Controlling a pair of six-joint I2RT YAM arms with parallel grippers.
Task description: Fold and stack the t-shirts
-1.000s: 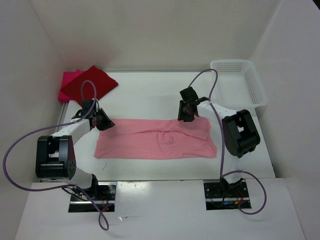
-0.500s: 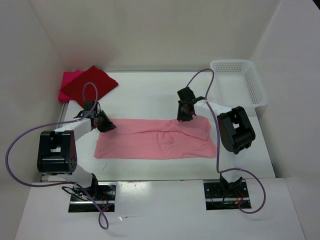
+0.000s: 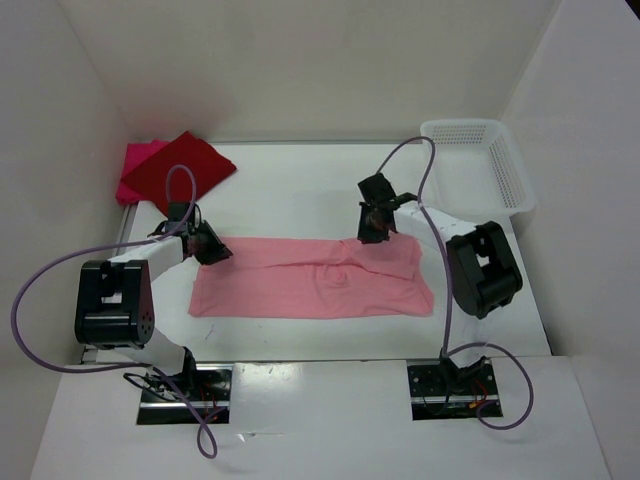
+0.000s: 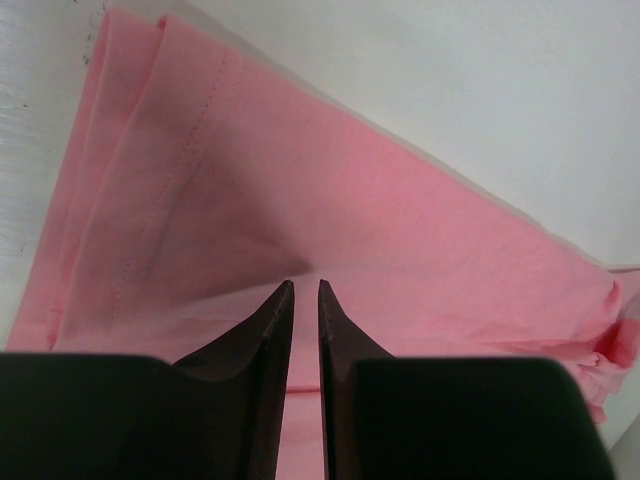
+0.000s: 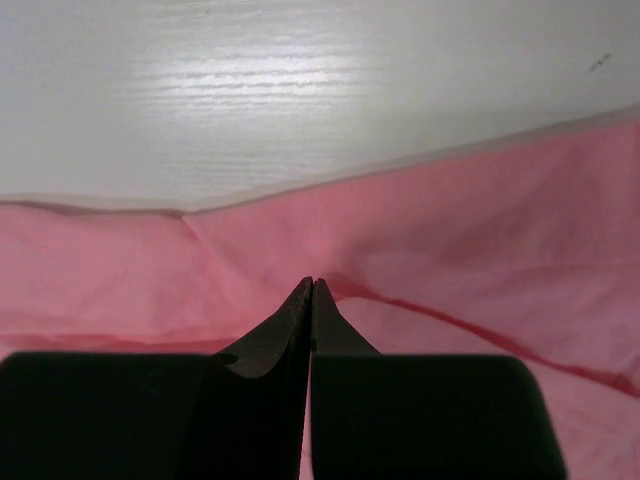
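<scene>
Right fingers (image 5: 295, 325) had shut tight at a crease near the far edge of the salmon t-shirt (image 3: 300, 285), flat on the bench (image 3: 300, 190); left fingers (image 4: 268, 335), a slit apart, were empty over the cloth inward of its far-left corner. So thin a right bite risked slipping when lifted.

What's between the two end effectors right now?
Top view: only the salmon-pink t-shirt, its far edge running from left end effector to right end effector.

R tool (image 5: 311, 285) is pressing its fingers tight together w/ tips pinching a raised crease of the salmon-pink tee (image 5: 480, 230), nr its far edge; white worktop (image 5: 300, 90) is showing beyond the cloth
</scene>
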